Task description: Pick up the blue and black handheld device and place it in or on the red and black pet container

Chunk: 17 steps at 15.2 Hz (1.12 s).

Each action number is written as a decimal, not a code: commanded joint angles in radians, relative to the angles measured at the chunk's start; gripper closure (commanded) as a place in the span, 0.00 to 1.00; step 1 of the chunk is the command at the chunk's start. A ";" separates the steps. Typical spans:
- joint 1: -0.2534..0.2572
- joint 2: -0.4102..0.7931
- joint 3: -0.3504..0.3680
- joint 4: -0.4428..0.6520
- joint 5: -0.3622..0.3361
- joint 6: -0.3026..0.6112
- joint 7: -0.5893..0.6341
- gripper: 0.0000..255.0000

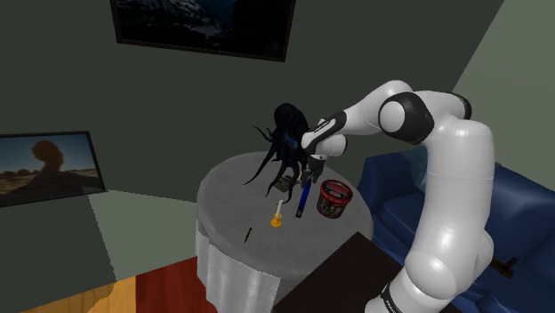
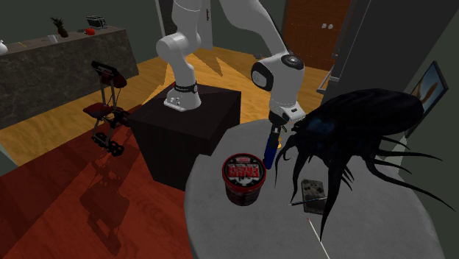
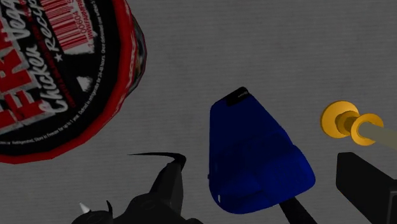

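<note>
Device point(image 3: 254, 159) upright between open fingers, just beside container point(image 2: 243, 187).
Fingers look open around device's top end; its long axis is approx. vertical, low end toward table point(image 1: 227, 200). Container is beside it, not under it, so I judge next move must close fingers, then go up + sideways over the rim. Count: 1 device, 1 container, 1 arm. Farther from container: 1 black tentacled figure point(image 2: 360, 118), 1 yellow toy point(image 3: 331, 114).
</note>
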<state>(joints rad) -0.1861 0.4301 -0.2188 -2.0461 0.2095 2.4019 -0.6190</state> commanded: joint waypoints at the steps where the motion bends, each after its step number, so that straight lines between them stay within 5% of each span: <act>1: -0.002 0.023 0.006 0.004 0.008 0.020 -0.004 0.00; 10: -0.004 0.039 0.010 0.003 0.015 0.036 -0.008 0.00; 11: -0.004 0.041 0.010 0.003 0.016 0.037 -0.009 1.00; 17: -0.007 0.046 0.010 0.004 0.017 0.041 -0.013 1.00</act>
<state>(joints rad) -0.1919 0.4624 -0.2062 -2.0315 0.2279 2.4698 -0.6348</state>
